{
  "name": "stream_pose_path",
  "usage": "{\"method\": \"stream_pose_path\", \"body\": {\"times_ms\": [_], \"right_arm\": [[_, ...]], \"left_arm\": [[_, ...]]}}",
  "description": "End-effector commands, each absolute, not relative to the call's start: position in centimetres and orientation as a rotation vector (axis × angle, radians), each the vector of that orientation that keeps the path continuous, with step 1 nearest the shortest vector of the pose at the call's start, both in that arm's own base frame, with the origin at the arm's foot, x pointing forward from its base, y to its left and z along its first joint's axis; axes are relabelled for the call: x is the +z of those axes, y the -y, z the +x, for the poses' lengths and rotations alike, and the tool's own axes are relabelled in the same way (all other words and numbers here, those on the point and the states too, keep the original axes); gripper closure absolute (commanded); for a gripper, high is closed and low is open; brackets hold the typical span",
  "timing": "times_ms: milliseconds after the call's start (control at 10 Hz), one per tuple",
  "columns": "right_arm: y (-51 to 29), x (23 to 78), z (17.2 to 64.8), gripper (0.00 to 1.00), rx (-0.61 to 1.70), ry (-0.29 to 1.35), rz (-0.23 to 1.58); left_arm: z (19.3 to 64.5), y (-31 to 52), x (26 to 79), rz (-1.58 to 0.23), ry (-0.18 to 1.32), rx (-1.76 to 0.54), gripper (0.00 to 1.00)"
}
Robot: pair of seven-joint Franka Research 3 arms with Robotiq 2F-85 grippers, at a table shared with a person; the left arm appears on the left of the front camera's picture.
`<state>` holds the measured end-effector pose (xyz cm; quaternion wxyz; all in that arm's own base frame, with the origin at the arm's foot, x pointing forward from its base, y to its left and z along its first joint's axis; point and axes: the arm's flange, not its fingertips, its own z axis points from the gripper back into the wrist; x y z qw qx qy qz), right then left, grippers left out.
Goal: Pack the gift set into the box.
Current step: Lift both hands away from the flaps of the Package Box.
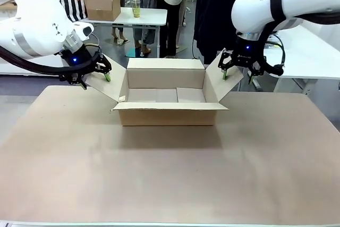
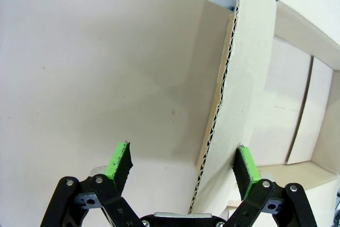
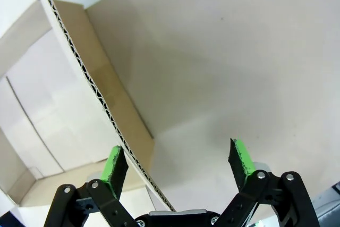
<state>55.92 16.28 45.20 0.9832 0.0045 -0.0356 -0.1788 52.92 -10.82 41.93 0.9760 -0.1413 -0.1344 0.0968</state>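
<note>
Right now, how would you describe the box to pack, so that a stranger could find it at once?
Look at the brown table: at its far middle stands the box. It is wide, shallow and open, with the left end effector and the right end effector at its side flaps, unlike the smaller, taller carton on the white table behind.

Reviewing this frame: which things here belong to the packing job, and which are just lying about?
Job in hand:
box, top open
left gripper, open, astride the left flap
right gripper, open, astride the right flap

Lying about, in the background:
small carton
cup with straw
striped bag
</note>
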Motion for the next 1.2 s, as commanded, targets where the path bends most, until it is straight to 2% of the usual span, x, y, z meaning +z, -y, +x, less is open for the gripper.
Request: {"method": "stream_pose_path", "body": {"times_ms": [0, 1100], "right_arm": [[-16.47, 45.50, 56.33, 0.00, -0.378, 0.079, -0.010], [-16.47, 45.50, 56.33, 0.00, -0.378, 0.079, -0.010]], "left_arm": [[52.88, 10.94, 42.22, -0.275, 0.268, 0.209, 0.00], [52.88, 10.94, 42.22, -0.275, 0.268, 0.209, 0.00]]}}
